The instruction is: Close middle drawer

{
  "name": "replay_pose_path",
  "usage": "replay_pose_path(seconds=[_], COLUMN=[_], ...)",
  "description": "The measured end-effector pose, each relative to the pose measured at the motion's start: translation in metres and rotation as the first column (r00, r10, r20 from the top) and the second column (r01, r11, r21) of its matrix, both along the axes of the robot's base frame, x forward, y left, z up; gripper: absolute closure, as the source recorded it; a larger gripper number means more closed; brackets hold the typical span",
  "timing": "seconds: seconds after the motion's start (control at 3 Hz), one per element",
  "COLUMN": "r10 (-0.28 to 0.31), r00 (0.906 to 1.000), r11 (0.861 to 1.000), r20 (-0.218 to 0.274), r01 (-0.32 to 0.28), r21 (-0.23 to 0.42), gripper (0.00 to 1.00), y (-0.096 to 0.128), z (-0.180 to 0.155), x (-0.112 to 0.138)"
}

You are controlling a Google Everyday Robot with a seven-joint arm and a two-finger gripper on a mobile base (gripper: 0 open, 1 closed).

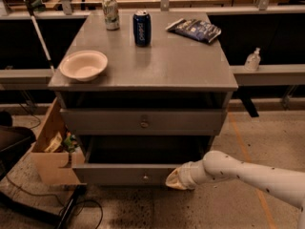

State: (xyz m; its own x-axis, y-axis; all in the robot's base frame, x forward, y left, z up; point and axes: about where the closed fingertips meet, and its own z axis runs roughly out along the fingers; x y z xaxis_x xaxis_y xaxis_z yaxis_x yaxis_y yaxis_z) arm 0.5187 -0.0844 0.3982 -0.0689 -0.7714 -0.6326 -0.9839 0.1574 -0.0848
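Observation:
The grey cabinet [143, 56] has its middle drawer [114, 173] pulled out, with a dark open cavity behind its front. The drawer's small round knob [145, 177] sits at the centre of the front. My gripper [178, 179], on a white arm coming in from the lower right, is against the drawer front just right of the knob. Above it is the taller-fronted drawer [105, 120] with a darker knob [144, 123]. The lowest drawer is hidden under the open one.
On the cabinet top stand a white bowl [84, 65], a blue can [141, 27], a pale can [111, 13] and a dark snack bag [194, 30]. A cardboard box [47, 161] with items stands at the left. A bottle [252, 59] stands on the right ledge.

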Motion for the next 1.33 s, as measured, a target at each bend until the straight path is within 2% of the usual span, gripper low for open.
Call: replay_pose_path(seconds=[0.33,0.67,1.0,1.33], r10=[0.000,-0.015,-0.015,-0.034], r00=[1.0000,0.9989,0.9989,0.9945], r11=[1.000,0.999,0.999,0.997], r20=[0.000,0.043,0.044,0.099], r01=[0.000,0.014,0.014,0.026], r21=[0.000,0.033,0.034,0.078], gripper=[1.00,1.00,1.00,1.00], y=[0.000,0.002,0.002,0.008], z=[0.001,0.000,0.000,0.002], x=[-0.002,0.019,0.019,0.052])
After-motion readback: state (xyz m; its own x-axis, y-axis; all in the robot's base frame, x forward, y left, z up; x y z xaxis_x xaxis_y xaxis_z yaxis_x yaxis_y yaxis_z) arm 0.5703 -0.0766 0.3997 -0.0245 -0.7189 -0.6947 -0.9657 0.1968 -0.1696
